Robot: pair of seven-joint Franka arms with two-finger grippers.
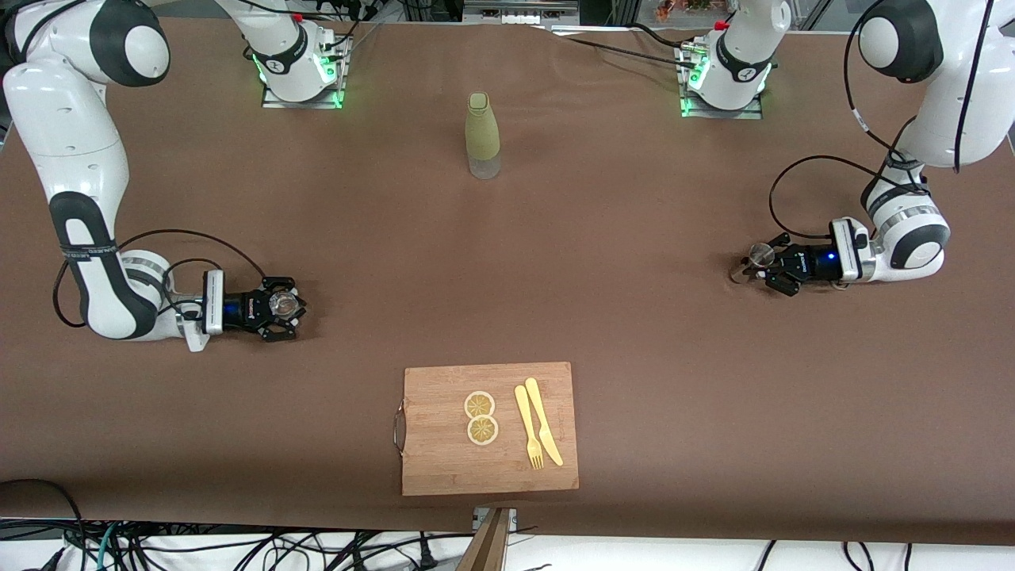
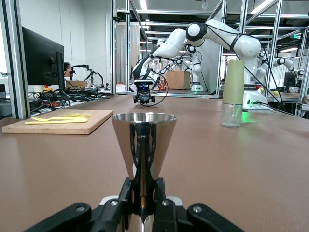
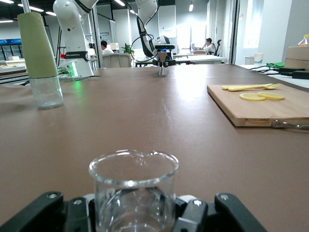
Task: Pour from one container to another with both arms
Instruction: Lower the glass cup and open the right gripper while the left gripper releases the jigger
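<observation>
Table (image 1: 507,262) covered in brown, seen from above, with two white jointed arms low at either end. Between them: a bamboo cutting board (image 1: 444,468) carrying lemon slices and yellow cutlery, and a tall olive-green sleeved bottle (image 1: 482,136) nearer the bases. The right gripper (image 1: 279,305) is clamped on a tiny clear glass cup (image 1: 283,302); the left gripper (image 1: 773,268) is clamped on a small silver hourglass jigger (image 2: 144,145). Both vessels sit well apart, so bringing them together misaligned would likely spill the pour.
</observation>
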